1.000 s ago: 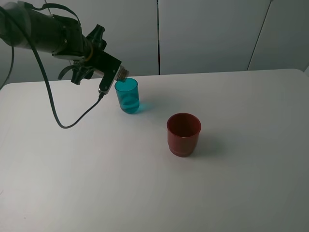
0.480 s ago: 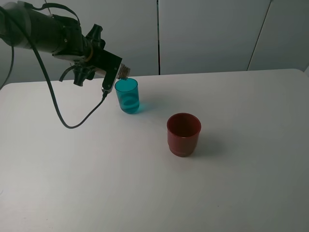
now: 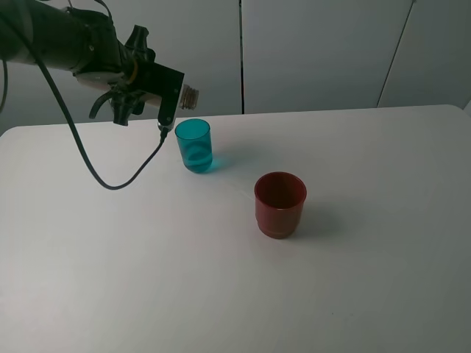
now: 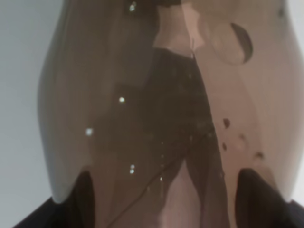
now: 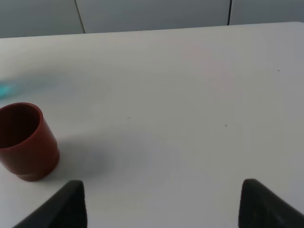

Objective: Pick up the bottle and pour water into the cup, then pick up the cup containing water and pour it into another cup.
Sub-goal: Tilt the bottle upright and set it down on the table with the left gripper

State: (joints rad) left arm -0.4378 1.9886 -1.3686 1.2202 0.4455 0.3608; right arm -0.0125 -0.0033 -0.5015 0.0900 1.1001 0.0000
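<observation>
Bottle (image 3: 190, 95) neck lifted above cup (image 3: 194, 145); left arm (image 3: 70, 45) near-level

Smoky bottle (image 3: 190, 95) held level above upright teal cup (image 3: 193, 145) — red cup (image 3: 280, 204) apart.

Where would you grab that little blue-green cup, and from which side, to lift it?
Around its side wall, about mid-height, with the jaws level. The teal cup stands upright with its mouth open upward, so a grip from above would reach into it. Probably best to come from the right of the high view: the bottle and the arm holding it hang over the cup's left, and the red cup stands apart.
</observation>
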